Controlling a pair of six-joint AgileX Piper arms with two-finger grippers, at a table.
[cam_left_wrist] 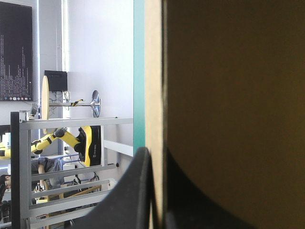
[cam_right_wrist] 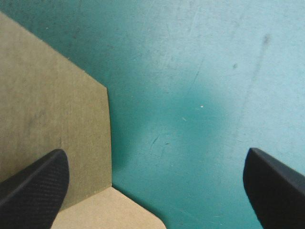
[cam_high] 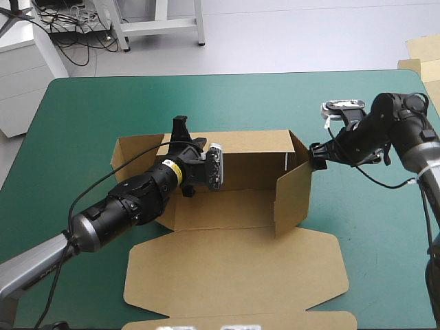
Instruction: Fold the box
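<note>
A brown box (cam_high: 227, 206) sits near the middle of the teal-green table (cam_high: 82, 110), partly formed. Its back wall (cam_high: 251, 148) and right wall (cam_high: 292, 196) stand upright, a left flap (cam_high: 130, 155) leans up at an angle, and the wide lid (cam_high: 234, 275) lies flat toward the near edge. Roughly half the folding looks done: the left side is not squared up and no front wall shows. The left gripper (cam_high: 184, 134) is clamped on the back wall's top edge, near its left end. The right gripper (cam_high: 317, 157) sits just outside the right wall, fingers spread wide, grasping nothing. Only the left wrist view shows the sheet pinched between that gripper's fingers (cam_left_wrist: 138, 191). Only the right wrist view shows bare table between the other pair, with the wall beside one finger.
</note>
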